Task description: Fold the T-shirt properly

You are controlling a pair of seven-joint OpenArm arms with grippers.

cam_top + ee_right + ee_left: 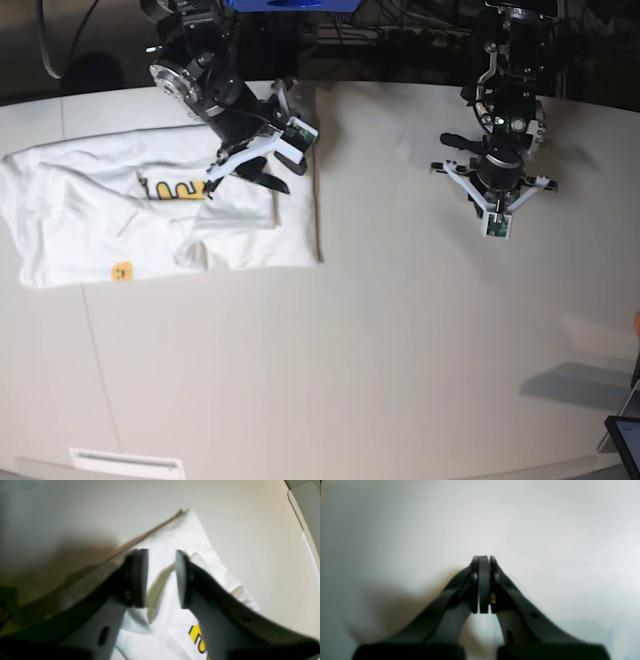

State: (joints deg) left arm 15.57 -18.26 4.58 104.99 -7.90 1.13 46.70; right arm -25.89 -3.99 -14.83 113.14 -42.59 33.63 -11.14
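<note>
Fingers [140, 577] parted over T-shirt [180, 545]

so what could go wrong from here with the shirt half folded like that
The right gripper hangs partly open well above the T-shirt; a low sideways move could snag the loose folded flap and drag it open. The shirt lies bunched at the table edge, so more folds may come out crooked. The left gripper is shut, away from the cloth, unable to steady it.

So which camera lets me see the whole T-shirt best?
The base view: the T-shirt lies spread out there, whole, with its yellow print. The right wrist view shows only one white corner and a bit of print, up close and blurry. The left wrist view shows none of it.
</note>
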